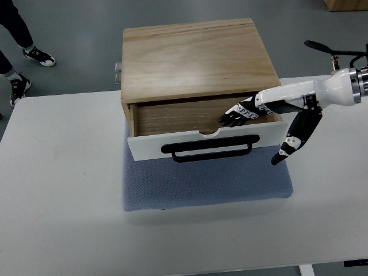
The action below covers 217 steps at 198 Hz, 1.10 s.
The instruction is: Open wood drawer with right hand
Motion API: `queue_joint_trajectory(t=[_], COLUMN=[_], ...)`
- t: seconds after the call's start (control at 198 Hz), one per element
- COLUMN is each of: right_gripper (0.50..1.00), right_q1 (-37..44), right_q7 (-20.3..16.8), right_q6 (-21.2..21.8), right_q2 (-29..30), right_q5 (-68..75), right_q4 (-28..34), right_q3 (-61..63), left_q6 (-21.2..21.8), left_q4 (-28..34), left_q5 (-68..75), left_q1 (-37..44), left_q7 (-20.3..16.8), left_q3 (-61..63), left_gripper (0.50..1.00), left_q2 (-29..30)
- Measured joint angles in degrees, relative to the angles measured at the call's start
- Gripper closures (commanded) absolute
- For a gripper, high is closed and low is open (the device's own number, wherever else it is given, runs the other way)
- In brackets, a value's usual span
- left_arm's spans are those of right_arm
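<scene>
A wooden box stands on a blue-grey mat on the white table. Its drawer is pulled partly out and has a white front panel with a black handle. My right hand comes in from the right at the drawer's right end. Its fingers reach into the drawer cavity just behind the front panel. The thumb hangs down outside, past the panel's right end. The hand is spread and grips nothing. The left arm is out of view.
The white table reaches to the left and front of the mat. A person's feet in sneakers stand on the floor beyond the table's far left corner. Black cables lie at the far right.
</scene>
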Motion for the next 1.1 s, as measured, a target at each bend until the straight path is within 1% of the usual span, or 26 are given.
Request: queue_joint_trajectory(t=[0.142, 0.218, 0.385, 0.521, 0.623, 0.734, 0.83, 0.911, 1.002, 1.098], right_gripper=[0.556, 0.556, 0.556, 0.556, 0.556, 0.556, 0.556, 0.556, 0.556, 0.556], right_q1=[2.22, 2.18, -0.42, -7.31, -14.72, -22.26, -26.79, -29.32, -31.66, -33.55], right_q7=[0.01, 0.13, 0.58, 0.75, 0.87, 0.87, 0.38, 0.06, -0.07, -0.31], right_q6=[0.00, 0.00, 0.00, 0.00, 0.00, 0.00, -0.02, -0.02, -0.74, -3.53], right_q2=[-2.87, -4.01, -4.43, -2.69, 0.64, 6.47, 12.40, 16.46, 20.57, 24.43], right_q5=[2.66, 4.67, 13.80, 23.00, 27.28, 33.71, 42.02, 47.65, 51.42, 52.69], right_q4=[-0.50, -2.39, -11.98, -21.12, -28.74, -38.75, -48.61, -55.31, -60.25, -62.25], right_q3=[1.74, 3.98, 8.35, 14.27, 21.00, 28.08, 32.78, 34.76, 35.37, 35.52], left_q6=[0.00, 0.00, 0.00, 0.00, 0.00, 0.00, 0.00, 0.00, 0.00, 0.00], left_q4=[0.00, 0.00, 0.00, 0.00, 0.00, 0.00, 0.00, 0.00, 0.00, 0.00], left_q5=[0.00, 0.00, 0.00, 0.00, 0.00, 0.00, 0.00, 0.00, 0.00, 0.00], left_q1=[-0.01, -0.01, -0.01, -0.01, 0.00, -0.01, -0.01, 0.00, -0.01, -0.01], left_q7=[0.00, 0.00, 0.00, 0.00, 0.00, 0.00, 0.00, 0.00, 0.00, 0.00], left_q3=[0.00, 0.00, 0.00, 0.00, 0.00, 0.00, 0.00, 0.00, 0.00, 0.00], left_gripper=[0.500, 0.500, 0.500, 0.500, 0.500, 0.500, 0.500, 0.500, 0.500, 0.500], left_q2=[0.00, 0.00, 0.00, 0.00, 0.00, 0.00, 0.00, 0.00, 0.00, 0.00])
